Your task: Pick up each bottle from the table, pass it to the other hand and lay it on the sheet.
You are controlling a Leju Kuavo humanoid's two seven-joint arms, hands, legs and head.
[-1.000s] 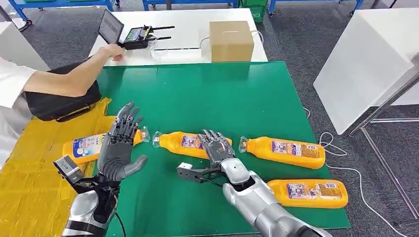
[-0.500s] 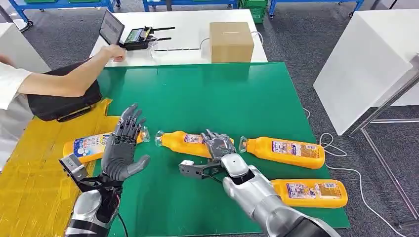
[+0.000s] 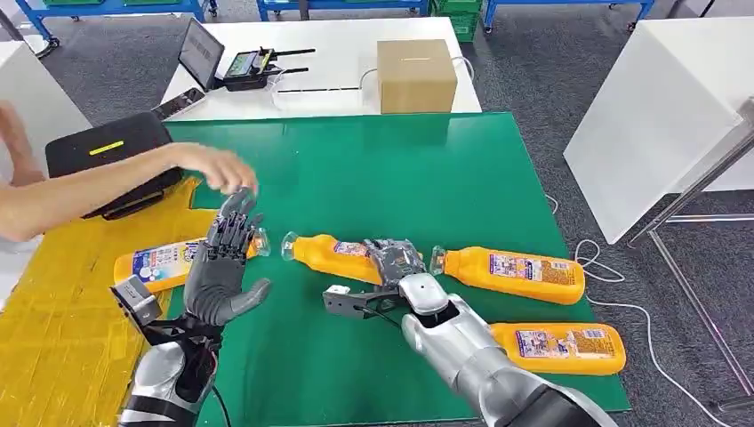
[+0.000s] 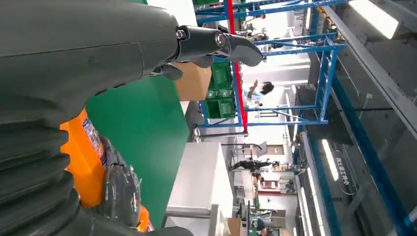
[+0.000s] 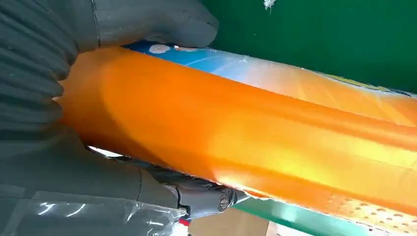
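Note:
My right hand (image 3: 396, 264) grips the middle orange bottle (image 3: 331, 255), which lies on the green mat (image 3: 373, 178). The right wrist view shows the thumb (image 5: 157, 22) over the bottle (image 5: 255, 132) and fingers (image 5: 196, 194) curled under it. My left hand (image 3: 218, 271) stands open and upright left of that bottle, palm toward it. Behind it another orange bottle (image 3: 149, 265) lies on the yellow sheet (image 3: 62, 311). Two more orange bottles lie on the mat, one right of my hand (image 3: 516, 273), one nearer the front edge (image 3: 556, 347). In the left wrist view the gripped bottle (image 4: 83, 157) appears past the thumb (image 4: 221, 44).
A person's arm reaches over the sheet, the hand (image 3: 222, 169) just above my left hand. A black bag (image 3: 111, 147) lies at the mat's far left corner. A cardboard box (image 3: 416, 74), a tablet and a controller stand on the white table behind. Another white table (image 3: 658, 107) stands to the right.
My right hand's fingers have curled around the middle bottle. The person's hand left the tablet and swung over toward my left hand, uncovering the black bag. My left hand barely moved.

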